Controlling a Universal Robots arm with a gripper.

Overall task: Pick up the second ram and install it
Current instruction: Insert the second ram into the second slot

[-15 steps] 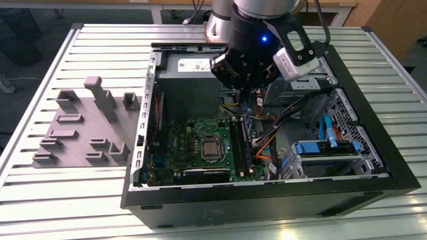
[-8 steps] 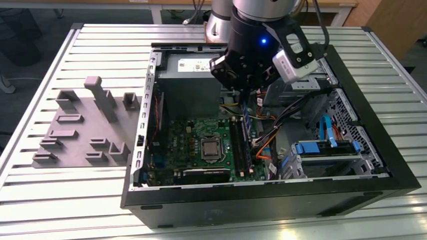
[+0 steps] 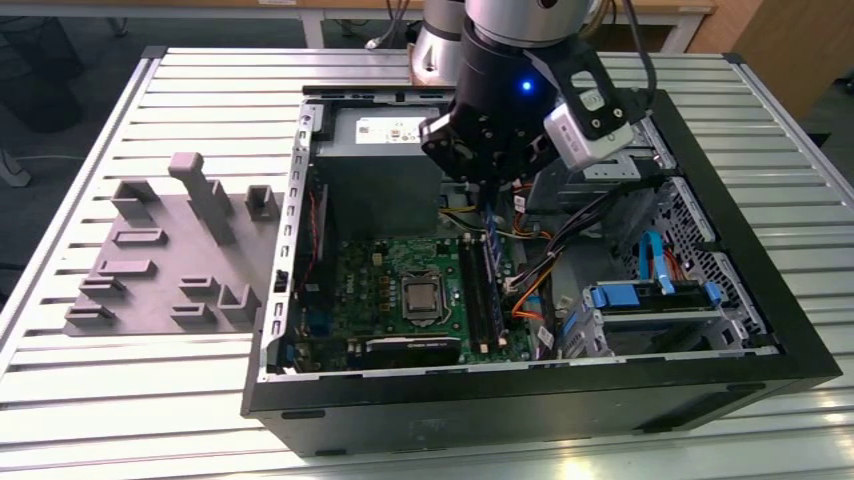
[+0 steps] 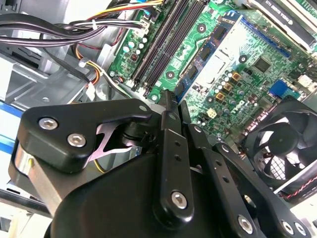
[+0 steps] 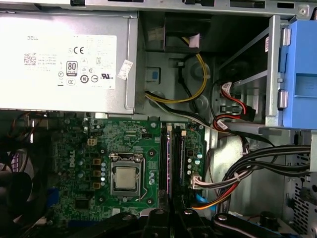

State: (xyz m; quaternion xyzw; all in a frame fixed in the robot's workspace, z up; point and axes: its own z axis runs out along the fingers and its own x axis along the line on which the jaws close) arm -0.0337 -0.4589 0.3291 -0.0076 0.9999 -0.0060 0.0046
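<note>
Gripper (image 3: 497,190) hangs over your open case, clamped on the second ram (image 3: 495,238), whose long axis runs parallel with the memory slots (image 3: 483,290) just beneath it.

The arm (image 3: 514,20) had a silver tube above a black wrist, and a small blue light (image 3: 526,86) shone on the wrist. A grey camera box (image 3: 587,125) with a black face sat on its side. The gripper (image 4: 171,111) was matte black, made of flat linked bars with rounded ends. Silver screws (image 4: 48,123) with hex sockets sat at the joints.
</note>
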